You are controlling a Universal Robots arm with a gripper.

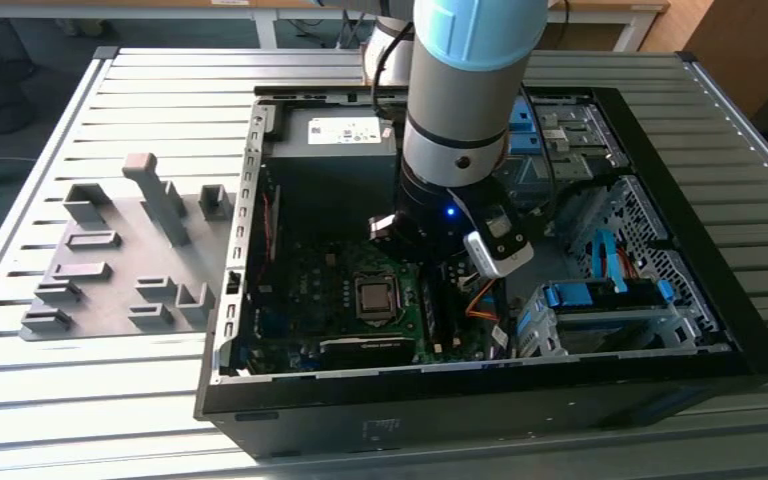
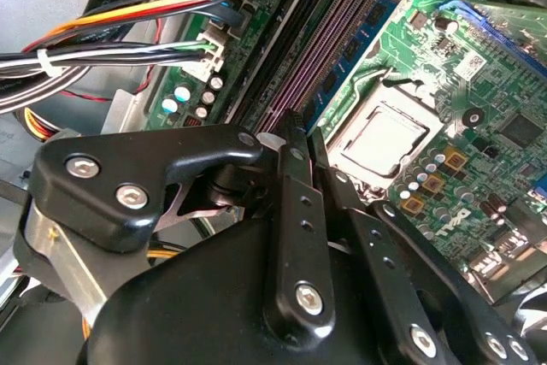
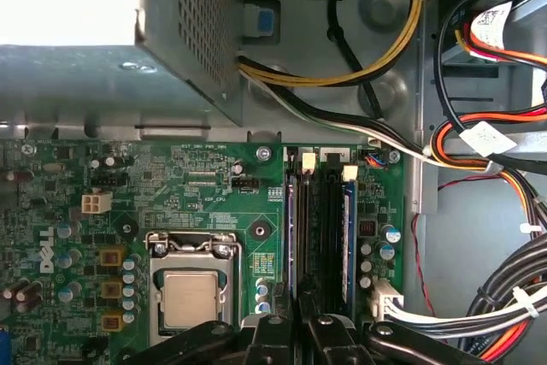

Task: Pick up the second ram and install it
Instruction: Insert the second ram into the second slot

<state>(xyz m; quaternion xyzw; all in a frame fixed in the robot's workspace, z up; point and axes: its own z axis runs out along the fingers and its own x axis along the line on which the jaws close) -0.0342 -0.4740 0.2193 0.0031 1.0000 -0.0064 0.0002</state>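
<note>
The second ram (image 3: 295,228) is a thin stick with a blue-purple label. It stands on edge in the motherboard slot nearest the CPU socket (image 3: 192,297). In both wrist views my gripper (image 3: 301,318) has its black fingers pinched close on the stick's near end. The same stick (image 2: 329,49) runs away from the gripper (image 2: 299,130) as a purple strip. Another stick with a blue label (image 3: 349,228) sits in the outer slot. In the exterior view, the gripper (image 1: 418,250) is down inside the open computer case (image 1: 731,330), over the motherboard.
Bundles of coloured cables (image 3: 479,134) lie just beyond the slots. The metal power supply box (image 3: 111,74) stands beside the board. Grey plastic blocks (image 1: 104,260) rest on the slatted table (image 1: 91,420) at the exterior view's left. A drive cage with blue clips (image 1: 598,300) fills the case's right side.
</note>
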